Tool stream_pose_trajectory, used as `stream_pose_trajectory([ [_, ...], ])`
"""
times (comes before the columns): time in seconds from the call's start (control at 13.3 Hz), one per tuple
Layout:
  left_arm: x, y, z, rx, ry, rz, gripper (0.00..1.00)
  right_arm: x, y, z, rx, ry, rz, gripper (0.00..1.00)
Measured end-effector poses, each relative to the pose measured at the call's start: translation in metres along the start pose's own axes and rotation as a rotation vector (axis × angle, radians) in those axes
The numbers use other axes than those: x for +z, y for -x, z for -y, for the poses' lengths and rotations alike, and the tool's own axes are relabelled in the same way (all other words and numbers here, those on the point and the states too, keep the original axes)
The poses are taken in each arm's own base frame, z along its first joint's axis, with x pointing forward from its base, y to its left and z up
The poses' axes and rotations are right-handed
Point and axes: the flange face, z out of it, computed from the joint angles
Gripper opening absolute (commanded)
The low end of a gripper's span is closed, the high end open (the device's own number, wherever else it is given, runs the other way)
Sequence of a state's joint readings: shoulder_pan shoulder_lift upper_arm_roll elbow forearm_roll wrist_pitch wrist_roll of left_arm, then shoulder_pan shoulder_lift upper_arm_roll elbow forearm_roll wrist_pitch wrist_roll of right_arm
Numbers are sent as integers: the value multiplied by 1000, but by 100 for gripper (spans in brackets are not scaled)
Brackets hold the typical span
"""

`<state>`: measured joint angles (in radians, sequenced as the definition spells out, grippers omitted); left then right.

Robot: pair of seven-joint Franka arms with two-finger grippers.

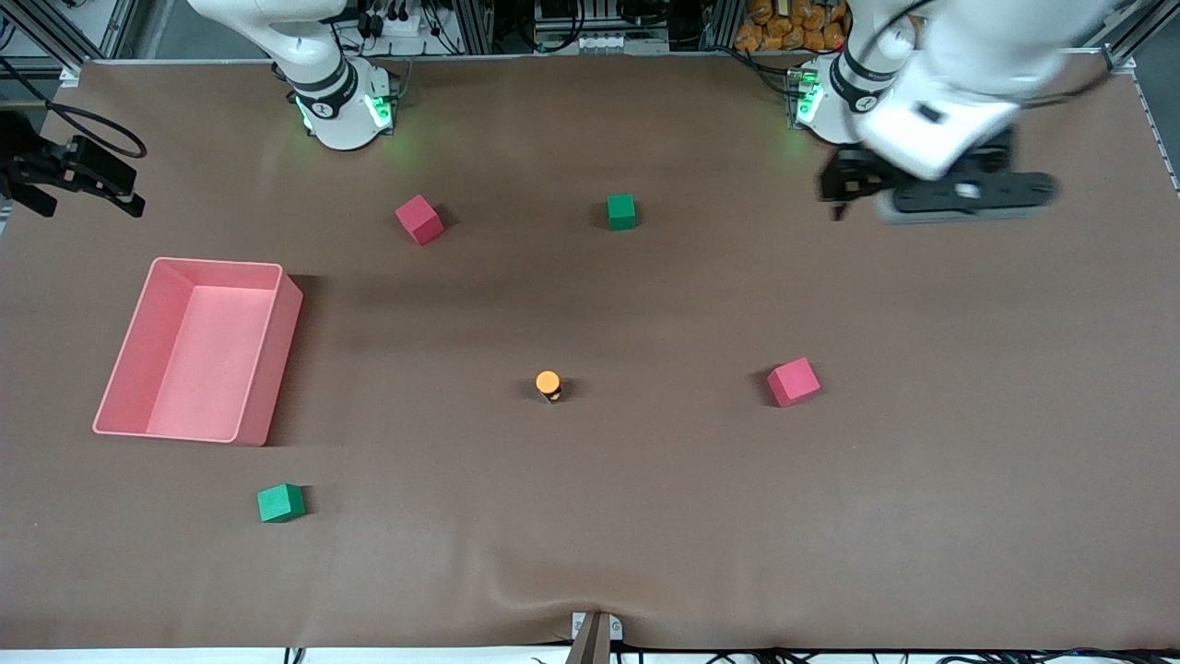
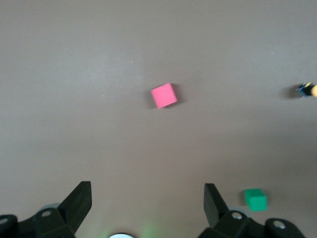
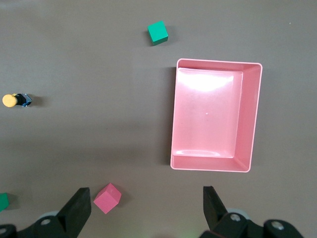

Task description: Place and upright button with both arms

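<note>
One button (image 1: 548, 384) stands upright, orange cap up, near the middle of the brown bench (image 1: 645, 516), touching nothing. Two red foam cubes (image 1: 793, 382) (image 1: 419, 219) and two green ones (image 1: 621, 211) (image 1: 280, 503) lie scattered well apart around it. One pink bin (image 1: 198, 349) (open-topped) sits toward the right arm's end. The left pincer (image 1: 843, 189) hangs over the bench near its base, fingers (image 2: 79, 198) spread wide, gripping nothing. The right pincer (image 1: 37, 175) hovers at its own end, above the bin's area, fingers (image 3: 79, 203) likewise parted.
</note>
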<state>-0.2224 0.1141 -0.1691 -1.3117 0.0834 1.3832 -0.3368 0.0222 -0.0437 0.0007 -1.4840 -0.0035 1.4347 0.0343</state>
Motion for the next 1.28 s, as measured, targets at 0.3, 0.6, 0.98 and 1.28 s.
stream_pose_trajectory([
  [0.3, 17, -4, 95, 5, 63, 30, 100, 0, 0, -1, 1, 0, 1, 100],
  [0.6, 34, 8, 132, -31, 111, 46, 100, 2, 1, -4, 7, 0, 14, 100],
  [0.98, 33, 27, 136, -42, 102, 39, 100, 2, 1, -4, 8, 0, 15, 100],
  [1.28, 24, 27, 143, 6, 71, 2, 100, 2, 1, -5, 8, 0, 16, 100],
])
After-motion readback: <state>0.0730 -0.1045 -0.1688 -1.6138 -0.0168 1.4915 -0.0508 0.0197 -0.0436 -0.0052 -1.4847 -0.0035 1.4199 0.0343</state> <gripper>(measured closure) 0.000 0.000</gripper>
